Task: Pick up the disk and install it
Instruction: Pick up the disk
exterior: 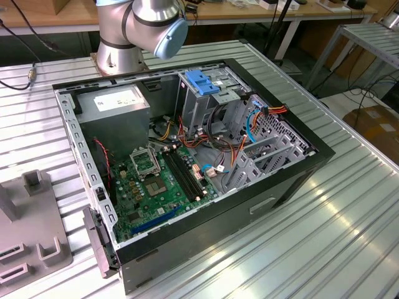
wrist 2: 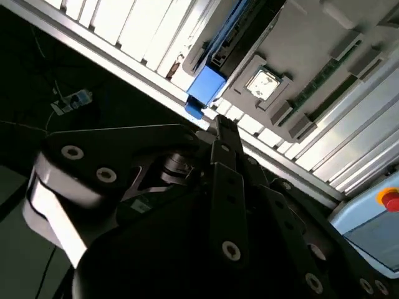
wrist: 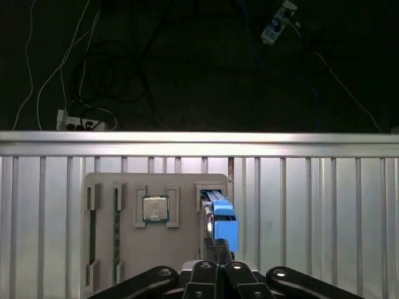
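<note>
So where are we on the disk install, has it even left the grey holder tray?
Nothing done yet: the flat silver-grey disk with a blue plastic bracket stands on edge in a slot of the grey holder tray. In hand: the black gripper is right at its blue end; a grip cannot be confirmed. Left: lifting it and seating it in the open black computer case.

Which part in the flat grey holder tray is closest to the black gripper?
The blue-framed silver disk standing on edge, right at the gripper; the square silver chip and green strip lie farther off.
</note>
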You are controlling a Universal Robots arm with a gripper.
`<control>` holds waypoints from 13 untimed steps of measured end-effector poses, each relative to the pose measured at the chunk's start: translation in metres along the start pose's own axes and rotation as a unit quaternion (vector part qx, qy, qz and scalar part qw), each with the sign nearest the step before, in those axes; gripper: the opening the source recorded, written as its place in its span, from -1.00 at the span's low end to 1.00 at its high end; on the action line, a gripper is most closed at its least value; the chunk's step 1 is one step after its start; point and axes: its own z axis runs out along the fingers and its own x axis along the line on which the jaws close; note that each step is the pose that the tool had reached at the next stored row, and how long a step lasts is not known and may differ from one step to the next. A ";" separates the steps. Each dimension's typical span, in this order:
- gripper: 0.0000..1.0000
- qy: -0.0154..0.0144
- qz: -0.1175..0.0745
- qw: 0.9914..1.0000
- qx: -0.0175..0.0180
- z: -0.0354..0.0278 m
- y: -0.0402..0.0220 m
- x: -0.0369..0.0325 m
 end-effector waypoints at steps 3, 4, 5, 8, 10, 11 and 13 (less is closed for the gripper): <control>-0.41 0.001 -0.009 1.000 0.011 0.0210 -0.0042 0.0004; -0.41 0.001 -0.005 1.000 0.011 0.0223 -0.0046 0.0005; -0.29 0.001 0.000 1.000 0.012 0.0240 -0.0049 0.0004; 0.19 0.001 0.007 1.000 0.012 0.0304 -0.0052 -0.0033; 0.19 0.001 0.011 1.000 0.012 0.0346 -0.0055 -0.0035; 0.32 0.001 0.011 1.000 0.012 0.0364 -0.0055 -0.0035; 0.32 0.001 0.013 1.000 0.012 0.0392 -0.0057 -0.0035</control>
